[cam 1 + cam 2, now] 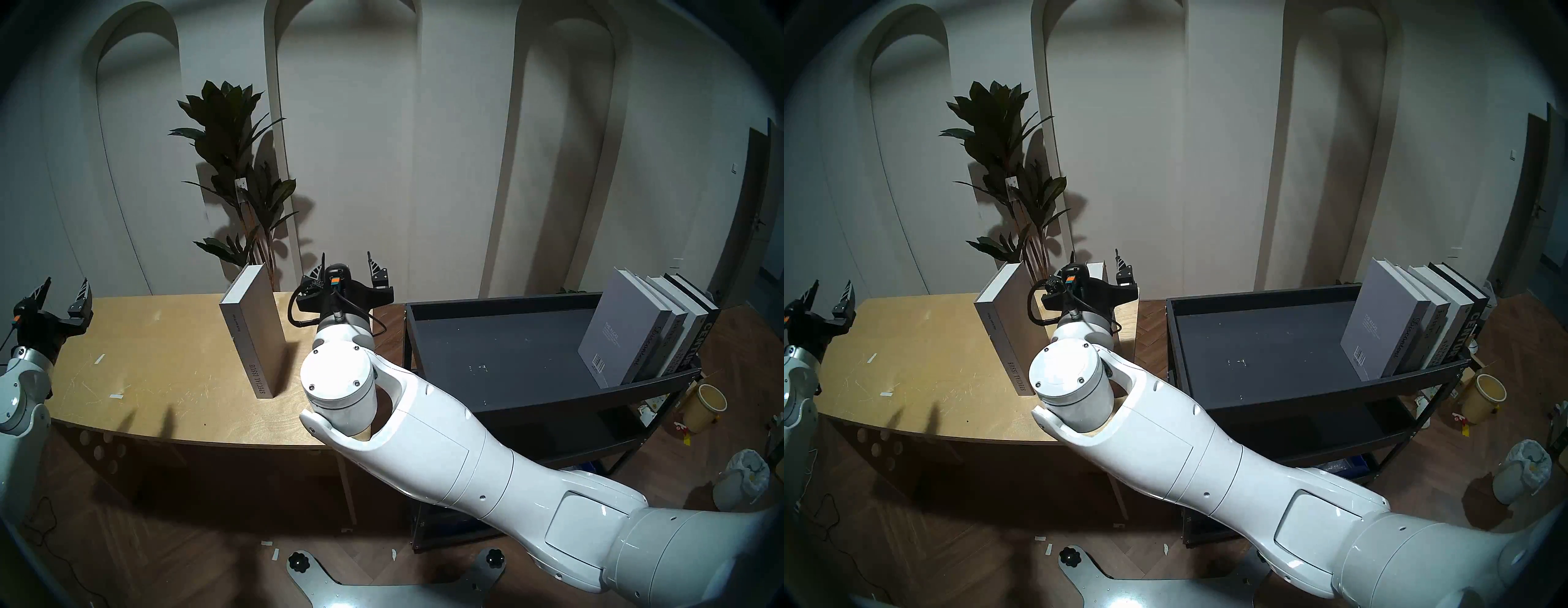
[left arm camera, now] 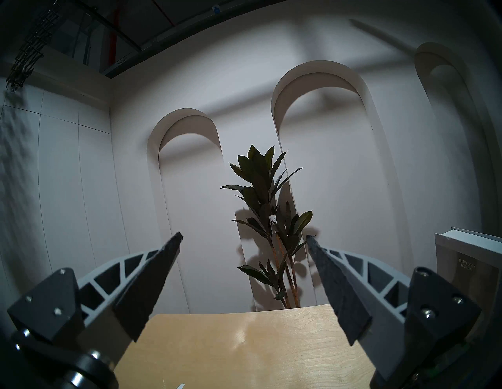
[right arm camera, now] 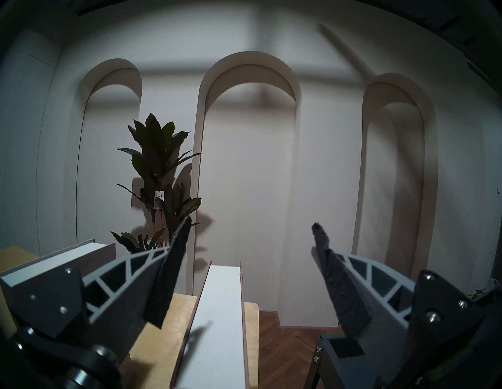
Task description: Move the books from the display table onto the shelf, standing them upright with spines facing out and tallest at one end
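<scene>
Right gripper (image 3: 251, 228) spread wide and empty, brown-covered book (image 3: 217, 326) below at six o'clock untouched, left gripper (image 2: 244, 239) likewise wide apart, holding nothing

The display table (image 1: 148, 373), a light plywood top with rounded corners, carries the "SPECIAL ISSUE" book (image 1: 254, 335) standing upright near its middle, spine toward the camera, and a second upright book (image 3: 217, 326) to the right of that one, close to the table's right end. Scraps of white tape (image 1: 115, 395) lie on the bare wood left of the "SPECIAL ISSUE" book. The shelf (image 1: 530, 407), a black metal rack right of the table, holds a row of leaning books (image 1: 653, 331) at the right end of its top tray, the black "CENTURY" (image 1: 702, 339) outermost.
</scene>
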